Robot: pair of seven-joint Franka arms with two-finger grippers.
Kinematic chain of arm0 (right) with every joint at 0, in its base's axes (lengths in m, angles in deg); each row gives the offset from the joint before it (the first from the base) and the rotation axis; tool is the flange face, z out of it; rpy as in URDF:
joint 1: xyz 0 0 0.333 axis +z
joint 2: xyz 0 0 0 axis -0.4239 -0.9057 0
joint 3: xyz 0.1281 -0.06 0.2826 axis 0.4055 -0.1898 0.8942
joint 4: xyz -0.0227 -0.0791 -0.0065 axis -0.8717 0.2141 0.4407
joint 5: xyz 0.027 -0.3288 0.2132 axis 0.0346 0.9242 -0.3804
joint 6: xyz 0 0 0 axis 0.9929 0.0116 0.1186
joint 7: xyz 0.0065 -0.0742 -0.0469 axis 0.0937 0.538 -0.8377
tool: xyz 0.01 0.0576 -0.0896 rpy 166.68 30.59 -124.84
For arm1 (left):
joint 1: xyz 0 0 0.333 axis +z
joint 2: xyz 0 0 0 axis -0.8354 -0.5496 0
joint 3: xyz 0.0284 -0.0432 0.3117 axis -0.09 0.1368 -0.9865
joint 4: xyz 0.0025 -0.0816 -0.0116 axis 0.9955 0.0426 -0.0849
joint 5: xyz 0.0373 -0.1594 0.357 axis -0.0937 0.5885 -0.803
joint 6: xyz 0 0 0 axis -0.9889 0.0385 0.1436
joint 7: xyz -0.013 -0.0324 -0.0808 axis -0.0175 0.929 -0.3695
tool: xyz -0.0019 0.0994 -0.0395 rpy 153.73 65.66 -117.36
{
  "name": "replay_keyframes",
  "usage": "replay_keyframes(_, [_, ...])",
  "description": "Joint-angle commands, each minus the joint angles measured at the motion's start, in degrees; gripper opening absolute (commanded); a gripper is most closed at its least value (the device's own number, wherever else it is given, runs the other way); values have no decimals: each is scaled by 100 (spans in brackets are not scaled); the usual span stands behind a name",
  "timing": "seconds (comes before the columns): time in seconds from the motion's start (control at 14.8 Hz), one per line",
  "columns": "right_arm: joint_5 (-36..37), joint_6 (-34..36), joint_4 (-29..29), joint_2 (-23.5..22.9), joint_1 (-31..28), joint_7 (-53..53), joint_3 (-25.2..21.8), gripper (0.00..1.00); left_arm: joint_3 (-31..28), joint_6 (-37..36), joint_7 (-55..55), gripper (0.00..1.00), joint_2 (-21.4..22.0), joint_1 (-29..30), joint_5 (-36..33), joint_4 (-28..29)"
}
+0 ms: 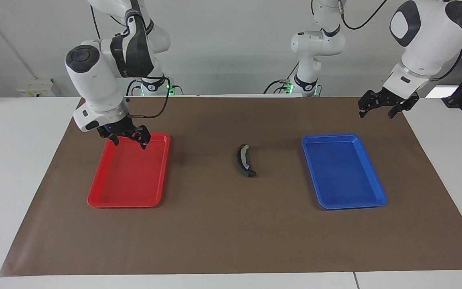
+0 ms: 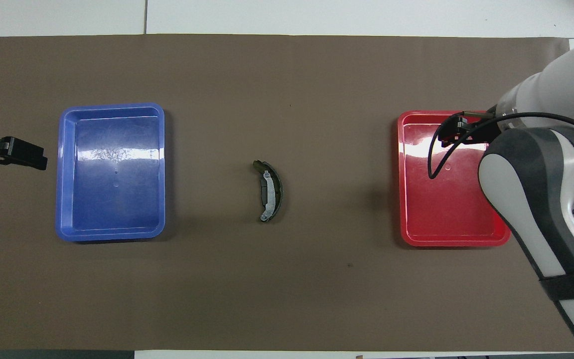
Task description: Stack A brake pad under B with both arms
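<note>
B [image 1: 244,159], the curved black brake shoe with its pale metal strip, lies on the brown mat [image 1: 231,241] midway between the two trays, and we see it well apart from both grippers. In the overhead view a darker piece shows just under and along its outer curve, which may be the A brake pad [image 2: 278,187], though we cannot tell the two apart with certainty. The stack sits flat on the mat, touching neither tray.

Our right gripper [image 1: 128,138] hangs over the robot-side rim of the red tray [image 1: 128,200], at the right arm's end of the table; its fingers stand spread with nothing between them. Our left gripper [image 1: 379,107] hangs over the mat at the left arm's end, outside the blue tray [image 1: 351,202] and toward the table's edge; its fingers too look parted and hold nothing. We see both trays bare inside.

The brake shoe lies between the trays, so our left gripper has a whole tray between itself and the part.
</note>
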Motion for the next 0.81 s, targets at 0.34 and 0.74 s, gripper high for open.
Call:
replay_keyframes(0.34, [82, 995, 298, 733, -743, -808, 96, 99, 30, 29, 53, 100, 126, 43, -46, 106])
replay_keyframes(0.74, [91, 2159, 1699, 231, -690, -781, 158, 99, 30, 29, 44, 100, 126, 25, -46, 106])
